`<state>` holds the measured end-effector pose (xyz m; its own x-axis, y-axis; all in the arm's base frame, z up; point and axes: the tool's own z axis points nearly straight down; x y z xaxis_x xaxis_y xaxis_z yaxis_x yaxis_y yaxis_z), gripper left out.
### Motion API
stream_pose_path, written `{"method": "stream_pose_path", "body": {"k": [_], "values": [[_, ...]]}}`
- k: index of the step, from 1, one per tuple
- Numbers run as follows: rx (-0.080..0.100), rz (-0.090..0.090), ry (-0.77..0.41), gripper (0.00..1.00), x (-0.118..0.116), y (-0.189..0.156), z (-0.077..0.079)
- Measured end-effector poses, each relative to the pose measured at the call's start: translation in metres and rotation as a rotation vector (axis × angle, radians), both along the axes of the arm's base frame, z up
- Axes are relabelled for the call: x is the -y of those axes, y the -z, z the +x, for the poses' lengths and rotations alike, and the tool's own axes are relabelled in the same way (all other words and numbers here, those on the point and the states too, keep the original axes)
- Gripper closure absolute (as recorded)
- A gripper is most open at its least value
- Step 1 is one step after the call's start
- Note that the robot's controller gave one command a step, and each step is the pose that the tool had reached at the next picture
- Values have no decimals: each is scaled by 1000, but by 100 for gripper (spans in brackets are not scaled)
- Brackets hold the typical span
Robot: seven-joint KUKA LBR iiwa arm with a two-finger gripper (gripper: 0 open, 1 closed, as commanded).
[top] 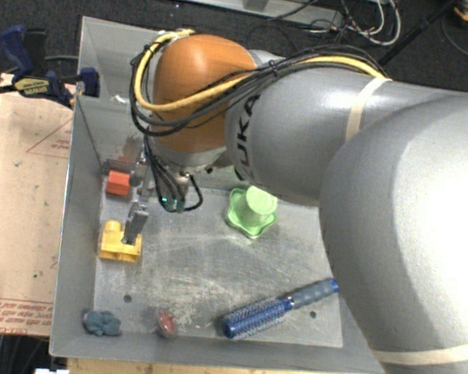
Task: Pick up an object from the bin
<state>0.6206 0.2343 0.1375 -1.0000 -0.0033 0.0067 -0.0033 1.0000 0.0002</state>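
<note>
- Dark floor surrounds the grey metal bin (231,261), which serves as the surface for a few scattered things.
- One yellow toy block (117,247) lies at the bin's left side, and the gripper (134,226) hangs right over it, tip at the block's top. I cannot tell whether the gripper is spread or pressed together.
- The block looks like light, stiff, smooth plastic, and probably sturdy. Its flat opposite sides seem the safest hold.
- Nearest behind it is one red block (117,183).
- Farther off: one green cup (252,211), one blue hairbrush (276,310), one pinkish ball (166,324), one grey-blue lump (102,322).
</note>
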Motion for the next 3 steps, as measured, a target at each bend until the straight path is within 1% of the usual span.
{"method": "stream_pose_path", "body": {"k": [1, 2, 3], "values": [[11, 4, -451, 0, -18, 65, -47], [16, 7, -450, 100, -19, 63, -45], [15, 4, -951, 100, -15, -67, -28]]}}
